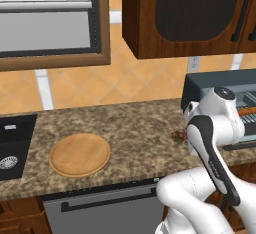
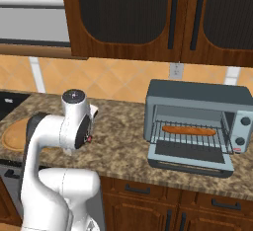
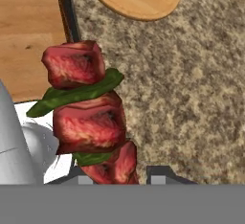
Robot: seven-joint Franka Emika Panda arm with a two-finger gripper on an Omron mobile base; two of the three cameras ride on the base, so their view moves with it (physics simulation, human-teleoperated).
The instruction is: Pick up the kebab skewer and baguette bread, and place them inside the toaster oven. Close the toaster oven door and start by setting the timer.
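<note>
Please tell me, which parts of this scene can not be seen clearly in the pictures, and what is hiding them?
- Dark tool, hand view: its finger pads are covered by the red-brown meat kebab skewer it is shut on.
- Skewer, left base view: the white arm covers all but a small end.
- Dark blue-grey toaster oven, left base view: cut by the right edge and partly behind the arm.
- Round wooden board, right base view: partly behind the arm.

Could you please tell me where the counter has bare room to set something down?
Bare granite lies between the round wooden cutting board and the open blue-grey toaster oven. The oven's wire rack has room in front of the orange-brown baguette. The counter is also bare around the white arm.
</note>
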